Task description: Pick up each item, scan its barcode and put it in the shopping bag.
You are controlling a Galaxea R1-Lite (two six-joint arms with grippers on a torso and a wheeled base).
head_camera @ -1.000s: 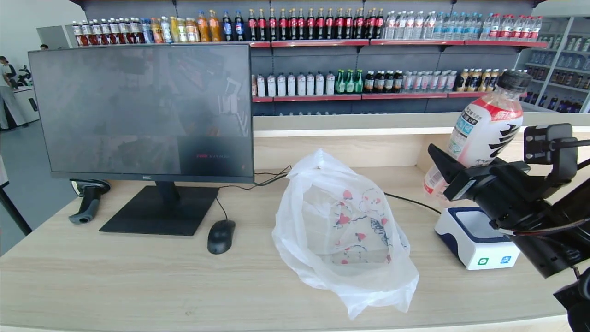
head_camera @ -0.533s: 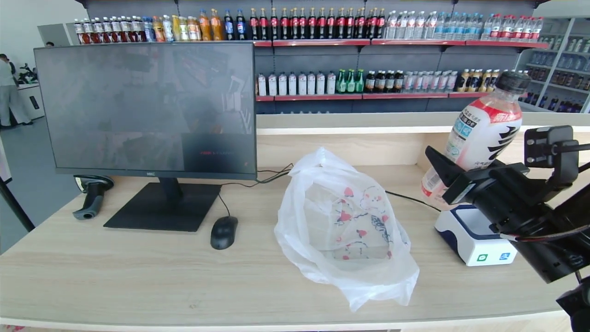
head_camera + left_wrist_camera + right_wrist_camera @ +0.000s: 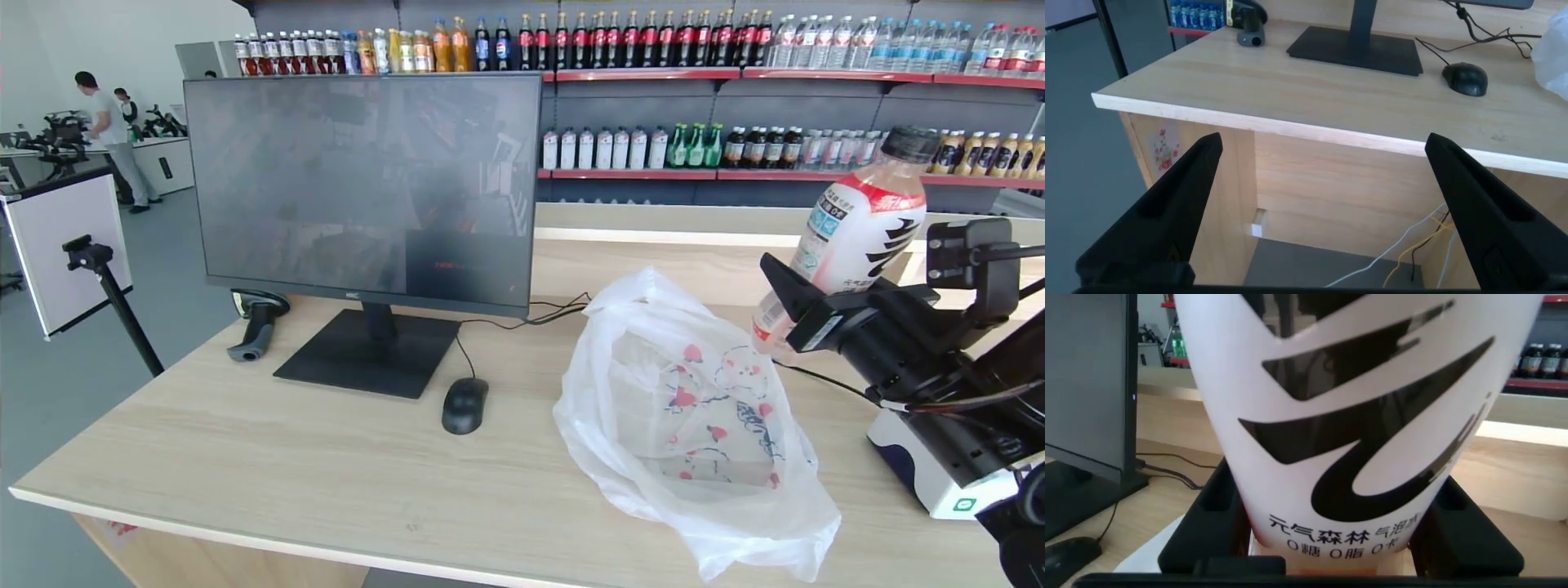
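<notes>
Holding bottle [image 3: 859, 233], tilted, cap up: right pincer [image 3: 820, 306] clamped on its lower body, above bag [image 3: 694, 408], scanner [image 3: 939, 482] side. Left pincer [image 3: 1323, 204] apart, well left of bag. Advice, likely bagging: centre over bag mouth, lower base-first, release low.

Clear bottle [image 3: 857, 233], white label, dark cap, tilted cap-up, clamped low in right gripper [image 3: 808, 314], above bag's right edge. Thin white shopping bag [image 3: 694, 425], red hearts, slumped on counter [image 3: 326, 482]. White-and-blue scanner [image 3: 931, 486] just right, partly hidden.
</notes>
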